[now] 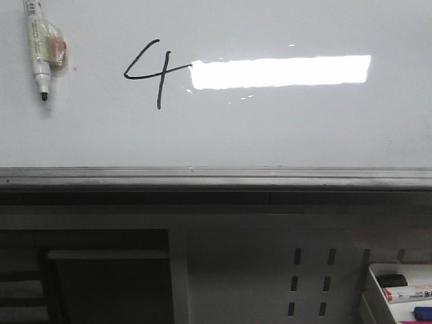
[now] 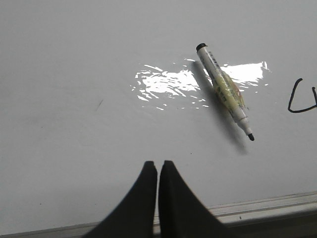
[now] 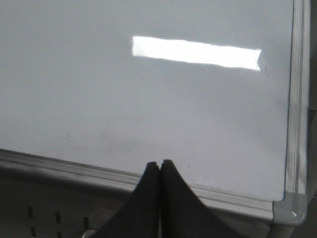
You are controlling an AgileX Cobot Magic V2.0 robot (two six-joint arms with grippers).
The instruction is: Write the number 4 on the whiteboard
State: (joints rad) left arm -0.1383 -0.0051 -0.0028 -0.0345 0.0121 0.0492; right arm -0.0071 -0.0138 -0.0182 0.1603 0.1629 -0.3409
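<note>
The whiteboard [image 1: 283, 128] fills the front view, glossy white with a bright rectangular glare and a grey edge rail [image 1: 216, 179]. A thin black open-topped number 4 [image 1: 154, 71] is drawn on it, left of the glare. A white marker [image 1: 38, 48] with a black tip lies on the board at the far left, uncapped. In the left wrist view the marker [image 2: 225, 91] lies apart from my left gripper [image 2: 157, 165], which is shut and empty above the board [image 2: 74, 99]; part of the 4 [image 2: 297, 99] shows at the edge. My right gripper [image 3: 159, 163] is shut and empty over the board's rail [image 3: 59, 166].
Below the board is a grey perforated panel [image 1: 310, 277] and a white tray [image 1: 398, 287] holding markers at the lower right. A dark recess [image 1: 108, 277] sits at the lower left. The board's corner [image 3: 290, 210] shows in the right wrist view.
</note>
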